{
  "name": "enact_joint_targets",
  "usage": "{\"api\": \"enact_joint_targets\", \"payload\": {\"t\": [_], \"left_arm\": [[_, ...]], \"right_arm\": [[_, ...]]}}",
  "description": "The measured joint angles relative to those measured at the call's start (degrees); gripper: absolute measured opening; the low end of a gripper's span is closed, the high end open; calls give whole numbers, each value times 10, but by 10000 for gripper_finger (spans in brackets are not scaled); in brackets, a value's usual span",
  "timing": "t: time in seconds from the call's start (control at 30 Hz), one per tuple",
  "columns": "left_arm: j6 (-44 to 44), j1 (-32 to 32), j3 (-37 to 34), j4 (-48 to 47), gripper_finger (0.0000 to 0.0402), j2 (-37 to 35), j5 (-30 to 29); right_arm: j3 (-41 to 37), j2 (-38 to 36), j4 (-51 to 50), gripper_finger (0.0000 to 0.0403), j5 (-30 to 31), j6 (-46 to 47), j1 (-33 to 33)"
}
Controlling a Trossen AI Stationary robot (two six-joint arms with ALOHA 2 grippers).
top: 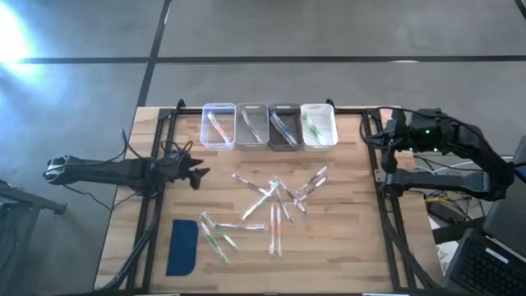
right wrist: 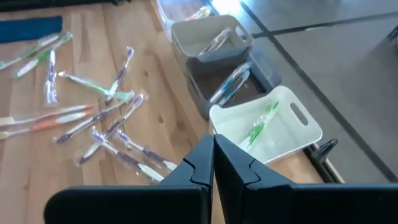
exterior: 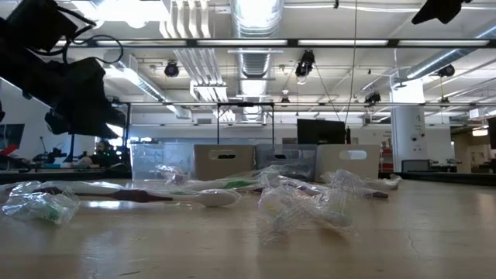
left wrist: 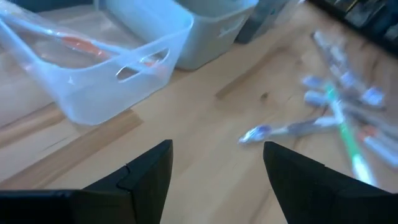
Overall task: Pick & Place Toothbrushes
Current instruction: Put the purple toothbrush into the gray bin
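toothbrushes (top: 275,201) strewn, axes mixed | left gripper (top: 201,174) agape, empty | right gripper (right wrist: 213,163) closed, empty

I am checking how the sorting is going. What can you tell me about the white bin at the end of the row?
The white bin is a small rectangular tub of opaque plastic with rounded corners and a slot handle in its end wall. It stands upright on the wooden table, last in the row of four, beside the dark grey bin, at the table's far edge. Inside lies a green toothbrush. No gripper touches it.
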Motion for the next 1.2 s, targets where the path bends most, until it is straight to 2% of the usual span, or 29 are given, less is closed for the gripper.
{"api": "enact_joint_targets", "payload": {"t": [0.2, 0.43, 0.6, 0.77, 0.97, 1.2], "left_arm": [[-20, 0, 2, 105, 257, 0, 4], [69, 0, 91, 112, 257, 10, -3], [186, -1, 216, 47, 252, 59, -41], [266, 0, 343, -37, 239, 129, -50], [272, -4, 445, -132, 235, 202, -49], [302, -35, 505, -170, 235, 284, -43]], "right_arm": [[-37, 3, 1, 8, 0, 1, 0], [-86, 2, 0, 8, 0, 3, 0], [-122, 3, 0, 8, 0, 3, 0], [-155, 3, 1, 8, 0, 3, 0], [-190, 3, 1, 8, 0, 3, 0], [-195, 3, 11, 8, 1, 3, 0]]}}
